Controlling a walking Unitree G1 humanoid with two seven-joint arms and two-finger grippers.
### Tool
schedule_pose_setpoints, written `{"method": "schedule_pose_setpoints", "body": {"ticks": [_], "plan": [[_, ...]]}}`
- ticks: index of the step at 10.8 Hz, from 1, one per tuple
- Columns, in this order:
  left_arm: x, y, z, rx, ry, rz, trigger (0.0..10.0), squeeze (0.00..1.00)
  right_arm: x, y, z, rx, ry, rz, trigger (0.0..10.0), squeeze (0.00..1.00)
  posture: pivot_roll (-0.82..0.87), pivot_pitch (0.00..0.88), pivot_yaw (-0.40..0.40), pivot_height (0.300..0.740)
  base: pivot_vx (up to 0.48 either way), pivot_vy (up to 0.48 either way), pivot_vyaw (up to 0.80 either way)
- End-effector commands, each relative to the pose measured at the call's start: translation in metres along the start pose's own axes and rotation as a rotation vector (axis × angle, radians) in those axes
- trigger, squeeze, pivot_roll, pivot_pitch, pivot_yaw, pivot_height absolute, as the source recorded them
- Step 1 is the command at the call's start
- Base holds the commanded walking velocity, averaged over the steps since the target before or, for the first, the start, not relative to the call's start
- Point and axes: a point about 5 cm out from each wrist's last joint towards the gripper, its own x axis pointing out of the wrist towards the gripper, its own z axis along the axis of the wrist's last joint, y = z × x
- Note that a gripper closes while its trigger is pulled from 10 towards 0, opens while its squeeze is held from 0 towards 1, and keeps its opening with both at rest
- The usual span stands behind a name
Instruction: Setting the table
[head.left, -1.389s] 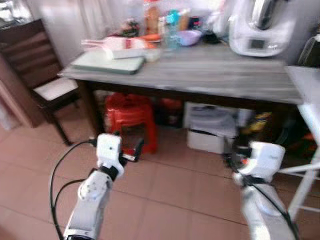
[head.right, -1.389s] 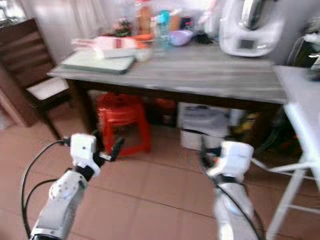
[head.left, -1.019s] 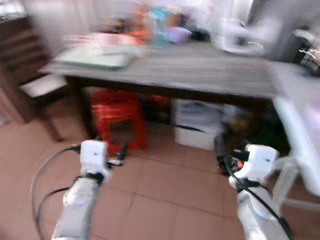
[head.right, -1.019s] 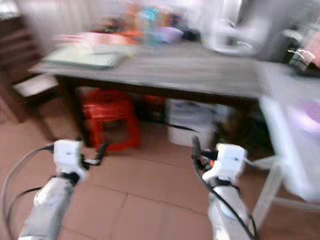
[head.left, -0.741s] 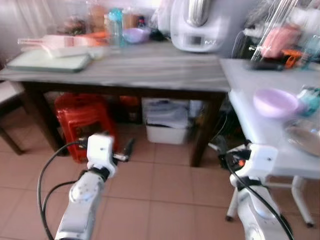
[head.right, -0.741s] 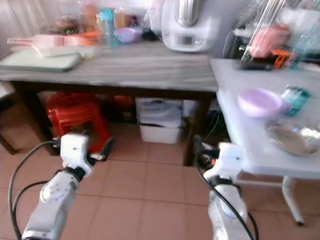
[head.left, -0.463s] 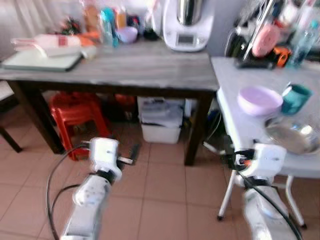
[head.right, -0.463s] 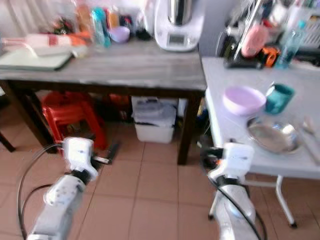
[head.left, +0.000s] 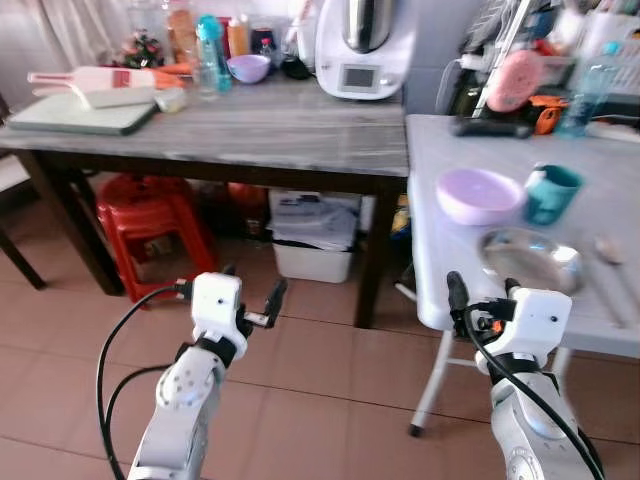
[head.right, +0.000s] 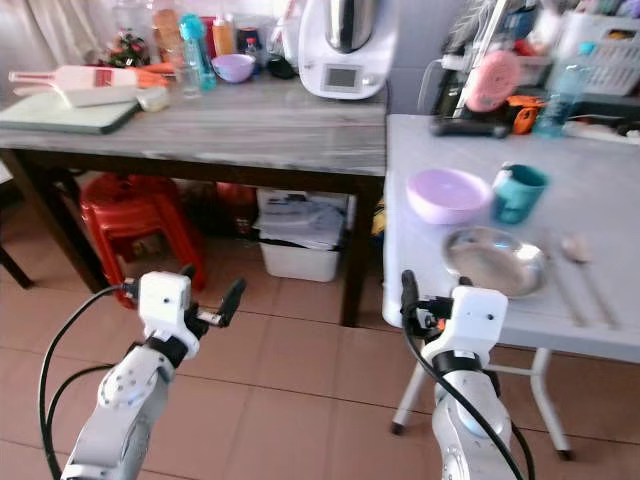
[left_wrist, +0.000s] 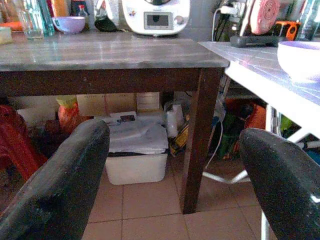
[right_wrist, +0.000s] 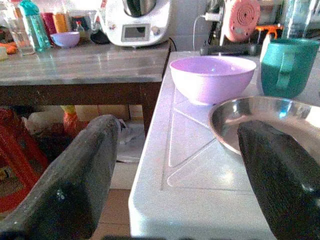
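Hovering a little above table-top height, the left gripper (head.left: 250, 303) and the right gripper (head.right: 432, 291) both spread wide, holding nothing. At one o'clock on the white table (head.right: 620, 340): steel plate (head.right: 494, 260), then lilac bowl (head.right: 447, 194) beside teal cup (head.right: 519, 192).

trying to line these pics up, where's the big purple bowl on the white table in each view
Left eye view: the purple bowl sits on the white table, right of centre, beside the teal cup.
Right eye view: same spot, a bit nearer centre.
Left wrist view: cut off at the right edge, upper part.
Right wrist view: upper middle, behind the steel plate.
Shared landmark: the white kitchen machine on the wooden table.
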Motion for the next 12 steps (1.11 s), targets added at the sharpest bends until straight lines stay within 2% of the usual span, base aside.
{"method": "schedule_pose_setpoints", "body": {"ticks": [1,4,10,12], "plan": [[-0.0006,0.0053,-0.0002,0.013,0.006,0.017,10.0,0.0,0.0027,0.0047,0.0047,0.004,-0.016,0.016,10.0,0.0,-0.05,0.0,-0.01,0.74,0.0,-0.311,0.0],[-0.0008,0.0049,-0.0024,0.012,0.014,0.014,10.0,0.0,0.0104,0.0007,0.0091,-0.006,-0.031,0.015,10.0,0.0,-0.05,0.0,-0.009,0.74,0.0,-0.318,0.0],[0.0019,0.0041,-0.0027,0.019,0.022,-0.003,10.0,0.0,0.0072,0.0017,0.0044,-0.003,-0.021,0.002,10.0,0.0,-0.05,0.0,0.007,0.74,0.0,-0.337,0.0],[0.0032,0.0025,-0.0001,0.006,-0.006,-0.008,10.0,0.0,0.0071,0.0036,0.002,0.004,-0.013,0.002,10.0,0.0,-0.04,0.0,-0.006,0.74,0.0,0.0,0.0]]}}
